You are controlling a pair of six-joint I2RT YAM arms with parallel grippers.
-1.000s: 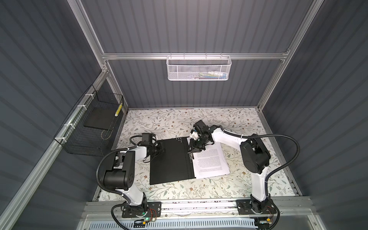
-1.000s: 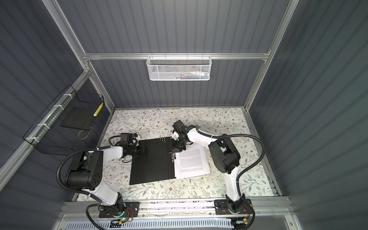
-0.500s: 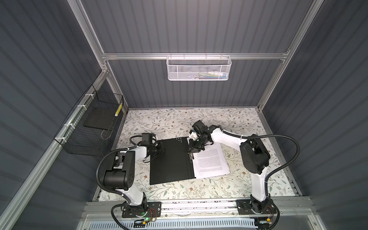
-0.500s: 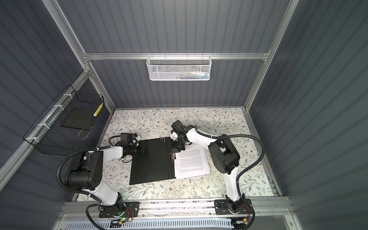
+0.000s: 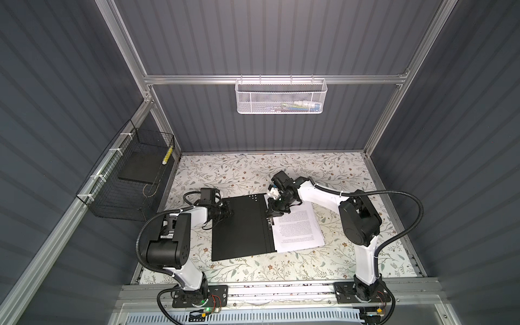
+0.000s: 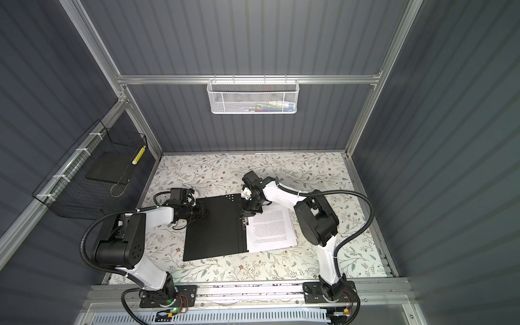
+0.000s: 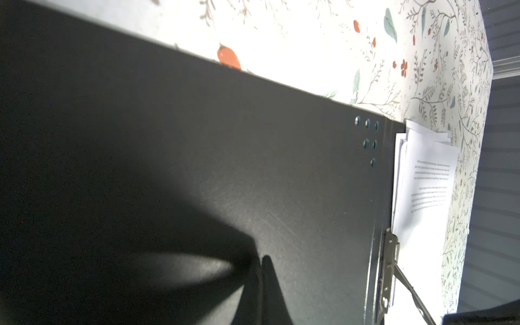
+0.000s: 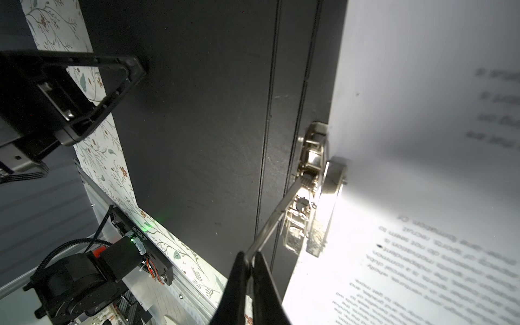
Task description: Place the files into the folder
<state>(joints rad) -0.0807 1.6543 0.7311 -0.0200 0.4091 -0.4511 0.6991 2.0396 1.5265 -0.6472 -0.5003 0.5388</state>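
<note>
Right wrist: right pincer (image 8: 249, 263) pinches clip lever (image 8: 271, 221) beside files (image 8: 416, 174).

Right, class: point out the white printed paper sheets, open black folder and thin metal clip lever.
white printed paper sheets (image 5: 298, 228): in a top view, top page's middle.
open black folder (image 5: 239, 228): in a top view, bare flap's centre.
thin metal clip lever (image 8: 271, 221): right wrist view, mid-shaft.

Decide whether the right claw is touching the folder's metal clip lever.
Touching. The right wrist view shows the right claw shut on the tip of the clip lever, with no gap between them.
</note>
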